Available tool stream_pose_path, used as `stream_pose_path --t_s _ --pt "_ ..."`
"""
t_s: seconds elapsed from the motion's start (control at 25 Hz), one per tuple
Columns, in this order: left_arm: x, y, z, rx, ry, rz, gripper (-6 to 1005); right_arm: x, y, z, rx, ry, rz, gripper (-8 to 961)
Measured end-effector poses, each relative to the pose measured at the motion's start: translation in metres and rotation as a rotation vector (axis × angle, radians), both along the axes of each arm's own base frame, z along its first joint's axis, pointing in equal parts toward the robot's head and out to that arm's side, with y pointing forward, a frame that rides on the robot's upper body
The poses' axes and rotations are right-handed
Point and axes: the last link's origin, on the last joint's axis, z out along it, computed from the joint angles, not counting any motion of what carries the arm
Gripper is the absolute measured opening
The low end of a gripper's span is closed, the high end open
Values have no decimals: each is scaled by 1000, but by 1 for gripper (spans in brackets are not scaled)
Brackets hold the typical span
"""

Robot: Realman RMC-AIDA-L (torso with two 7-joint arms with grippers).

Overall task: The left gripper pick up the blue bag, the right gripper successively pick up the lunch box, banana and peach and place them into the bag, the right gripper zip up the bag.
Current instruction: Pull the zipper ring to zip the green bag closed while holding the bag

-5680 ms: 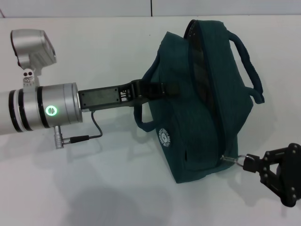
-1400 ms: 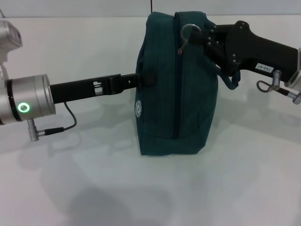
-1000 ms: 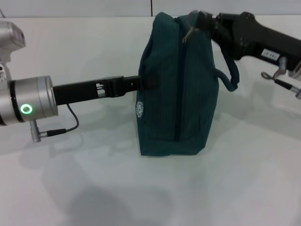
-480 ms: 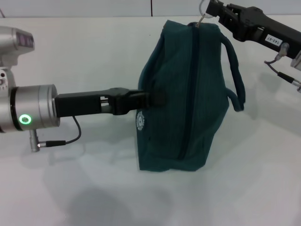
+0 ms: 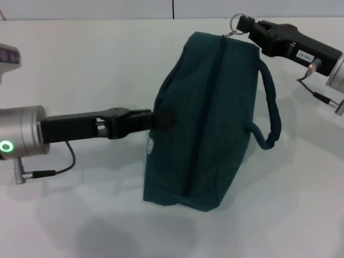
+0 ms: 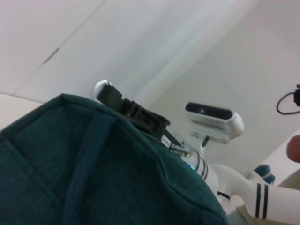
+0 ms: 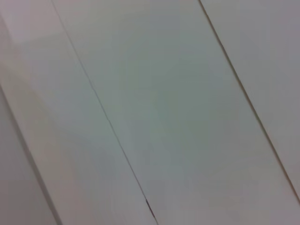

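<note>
Right gripper [image 5: 243, 24] farther back, blue bag [image 5: 209, 118] tilted

The blue bag [image 5: 207, 118] stood on the table [image 5: 80, 70] between my arms, my left gripper [image 5: 161, 119] clamped on its left-side handle, my right gripper [image 5: 243, 24] at its far top corner on the zipper's ring pull [image 5: 235, 22].

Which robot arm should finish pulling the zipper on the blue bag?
Probably the right. The right gripper is already at the zipper's ring pull on top of the blue bag, while the left gripper is busy holding the bag's side handle.
</note>
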Motion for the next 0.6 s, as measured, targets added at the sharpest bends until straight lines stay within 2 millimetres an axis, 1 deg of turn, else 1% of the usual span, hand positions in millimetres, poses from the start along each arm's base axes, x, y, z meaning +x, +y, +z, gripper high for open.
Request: stream_pose_path --t_s 0.12,0.32,0.52,0.6 --pt "-7 -1 4 33 -5 30 153 2 -3 0 -1 5 -2 47" --pt "-14 -1 6 76 3 49 160 7 -10 6 12 43 2 51" --pt "-21 3 15 126 1 86 167 10 -18 10 13 81 21 54" --pt "-25 6 25 158 -14 114 270 13 -21 11 18 87 19 56"
